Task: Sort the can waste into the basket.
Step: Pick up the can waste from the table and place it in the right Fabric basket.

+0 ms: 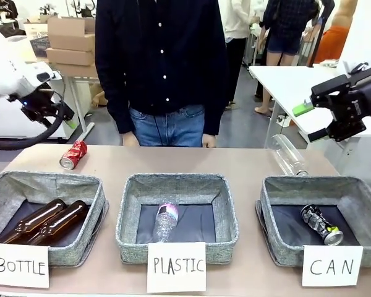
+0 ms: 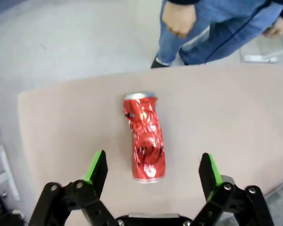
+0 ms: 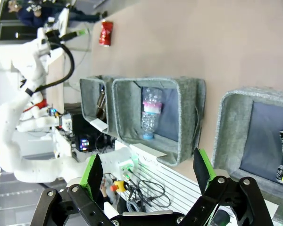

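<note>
The red can (image 1: 73, 154) lay on its side, dented, on the bare tabletop (image 1: 191, 161) at about 10 o'clock in the front view, outside every basket and just beyond the far rim of the basket marked BOTTLE (image 1: 49, 180). In the left wrist view its silver top pointed toward 12 o'clock and its body sat between the two green pads. The left gripper (image 2: 153, 157) hung above it with its jaws spread wide on either side, touching nothing. The black and silver can (image 1: 321, 224) rested on the dark floor of the basket marked CAN (image 1: 269, 210), at 4 o'clock on the tabletop, behind its white card (image 1: 332, 266). The right gripper (image 1: 309, 122) was held in the air at 2 o'clock, well above that basket, its jaws likewise spread and empty. A clear bottle (image 1: 289, 154) lay on the tabletop just past the CAN basket's far rim. The middle basket marked PLASTIC (image 1: 177, 180), at 6 o'clock, held one clear plastic bottle (image 1: 166, 219), and the BOTTLE basket at 8 o'clock held two brown bottles (image 1: 46, 221) side by side. A person (image 1: 161, 62) in a dark shirt and jeans stood at the far edge, at 12 o'clock.
</note>
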Available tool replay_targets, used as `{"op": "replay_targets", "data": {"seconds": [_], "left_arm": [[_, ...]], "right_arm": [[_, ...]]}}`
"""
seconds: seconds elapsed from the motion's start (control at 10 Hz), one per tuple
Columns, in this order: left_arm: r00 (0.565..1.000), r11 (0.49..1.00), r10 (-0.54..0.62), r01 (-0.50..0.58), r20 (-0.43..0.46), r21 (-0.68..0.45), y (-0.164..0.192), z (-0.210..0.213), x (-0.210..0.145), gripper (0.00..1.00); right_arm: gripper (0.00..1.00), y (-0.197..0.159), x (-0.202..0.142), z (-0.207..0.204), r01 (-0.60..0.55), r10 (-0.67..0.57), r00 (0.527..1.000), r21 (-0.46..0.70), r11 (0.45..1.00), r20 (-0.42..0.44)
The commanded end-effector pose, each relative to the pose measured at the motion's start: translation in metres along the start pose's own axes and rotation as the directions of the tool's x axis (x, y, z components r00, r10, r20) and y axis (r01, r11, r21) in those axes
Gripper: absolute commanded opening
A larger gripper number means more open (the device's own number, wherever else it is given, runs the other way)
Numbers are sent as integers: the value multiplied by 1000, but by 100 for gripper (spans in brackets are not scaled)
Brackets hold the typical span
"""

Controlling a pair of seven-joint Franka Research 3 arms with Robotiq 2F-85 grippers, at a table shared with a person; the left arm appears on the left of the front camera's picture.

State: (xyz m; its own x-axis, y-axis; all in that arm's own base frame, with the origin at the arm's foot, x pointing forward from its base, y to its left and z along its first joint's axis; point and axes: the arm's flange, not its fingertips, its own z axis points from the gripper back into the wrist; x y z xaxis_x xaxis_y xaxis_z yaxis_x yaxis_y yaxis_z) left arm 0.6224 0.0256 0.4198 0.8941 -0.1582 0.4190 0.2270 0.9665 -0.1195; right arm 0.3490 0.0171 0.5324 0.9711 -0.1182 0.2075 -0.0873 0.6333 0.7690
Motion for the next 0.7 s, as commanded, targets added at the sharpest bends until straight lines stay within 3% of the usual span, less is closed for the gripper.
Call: {"op": "replay_targets", "data": {"seconds": [0.0,0.1,0.2,0.4,0.5,0.6], "left_arm": [[1000,999,3,-3,20,34,9,-32,-10,100],[983,989,138,-144,122,39,9,-44,-8,100],[1000,1000,4,-4,11,17,3,-22,-3,100],[998,998,50,-51,44,34,8,-46,-7,100],[992,995,76,-69,-97,70,21,-75,11,100],[989,995,55,-43,-138,87,22,-90,10,100]], "right_arm": [[100,-2,0,1,-28,28,1000,0,1000,-1],[100,-2,0,1,-28,28,1000,0,1000,-1],[100,-2,0,1,-28,28,1000,0,1000,-1],[100,-2,0,1,-28,28,1000,0,1000,-1],[100,-2,0,1,-28,28,1000,0,1000,-1],[100,-2,0,1,-28,28,1000,0,1000,-1]]}}
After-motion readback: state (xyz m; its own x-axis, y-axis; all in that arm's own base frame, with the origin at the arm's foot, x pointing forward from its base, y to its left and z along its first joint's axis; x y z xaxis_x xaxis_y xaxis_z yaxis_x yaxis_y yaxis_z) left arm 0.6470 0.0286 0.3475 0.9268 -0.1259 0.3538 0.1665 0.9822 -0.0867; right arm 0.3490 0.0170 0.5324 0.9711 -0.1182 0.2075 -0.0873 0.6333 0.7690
